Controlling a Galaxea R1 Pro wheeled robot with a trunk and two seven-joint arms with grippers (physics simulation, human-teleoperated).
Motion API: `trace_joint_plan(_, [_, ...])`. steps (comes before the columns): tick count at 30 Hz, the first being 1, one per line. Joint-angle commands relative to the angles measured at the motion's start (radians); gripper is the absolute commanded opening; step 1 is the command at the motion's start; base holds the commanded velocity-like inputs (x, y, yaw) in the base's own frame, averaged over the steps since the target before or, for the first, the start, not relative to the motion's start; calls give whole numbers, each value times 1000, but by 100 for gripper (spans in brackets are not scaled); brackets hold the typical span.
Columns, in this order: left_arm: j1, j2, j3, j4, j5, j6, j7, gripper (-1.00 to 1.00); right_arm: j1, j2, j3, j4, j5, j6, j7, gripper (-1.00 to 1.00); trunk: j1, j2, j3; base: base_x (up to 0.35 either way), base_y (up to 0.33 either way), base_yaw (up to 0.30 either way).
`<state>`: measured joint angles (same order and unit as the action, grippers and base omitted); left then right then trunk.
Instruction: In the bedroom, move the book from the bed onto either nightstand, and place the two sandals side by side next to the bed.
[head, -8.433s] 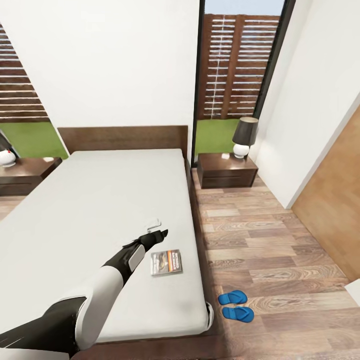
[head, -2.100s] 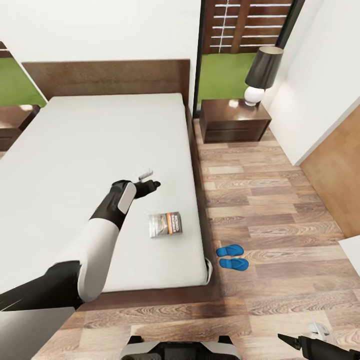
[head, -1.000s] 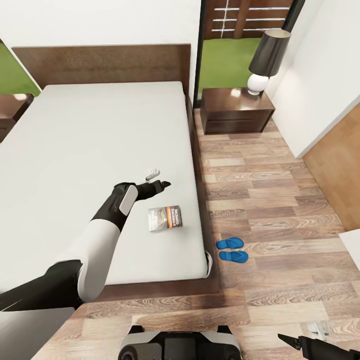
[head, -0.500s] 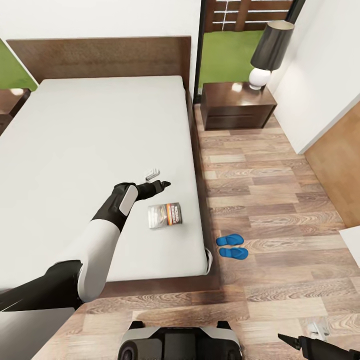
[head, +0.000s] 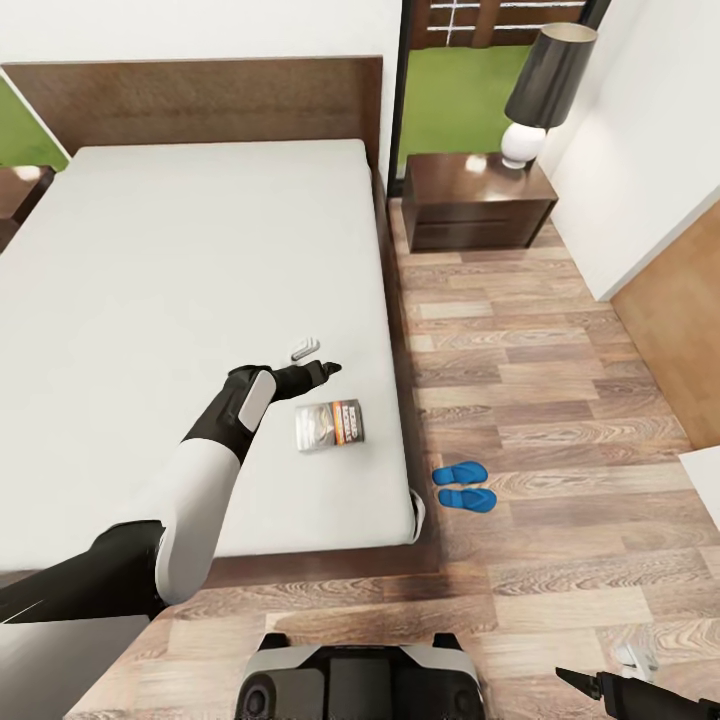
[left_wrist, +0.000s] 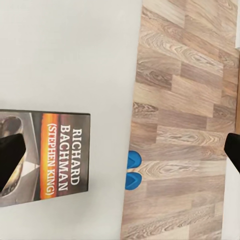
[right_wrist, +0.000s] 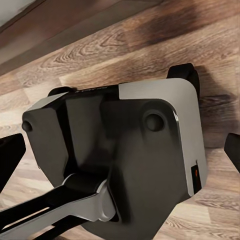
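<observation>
The left gripper (head: 312, 362) hovers over the bed (head: 180, 280), fingers spread apart and empty, just beyond the book (head: 330, 424), which lies flat near the mattress edge. The sandals (head: 465, 486) sit paired on the floor beside the bed. The right gripper's (head: 610, 672) fingers are parted too.

book (head: 330, 425): grey, white letters, orange band
bed (head: 150, 260): white top, brown frame
sandals (head: 465, 486): bright blue, beside the bed
floor (head: 540, 400): brown wood planks
</observation>
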<state>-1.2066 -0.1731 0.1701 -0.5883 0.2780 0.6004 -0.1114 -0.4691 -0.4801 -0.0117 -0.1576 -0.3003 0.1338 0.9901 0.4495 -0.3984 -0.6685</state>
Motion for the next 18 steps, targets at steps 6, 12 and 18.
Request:
trace_joint_plan(6, [-1,-1,8,-1,0,7,-4,100,0,0,-1,0,-5,10,3,100,0,-2,-11,0,0,0])
trace_joint_plan(12, [-1,-1,8,-1,0,7,-4,100,0,0,-1,0,-5,11,3,100,0,-2,-20,0,0,0])
trace_joint_plan(18, [-1,-1,8,-2,0,7,-4,100,0,0,-1,0,-5,10,4,100,0,-2,-30,0,0,0])
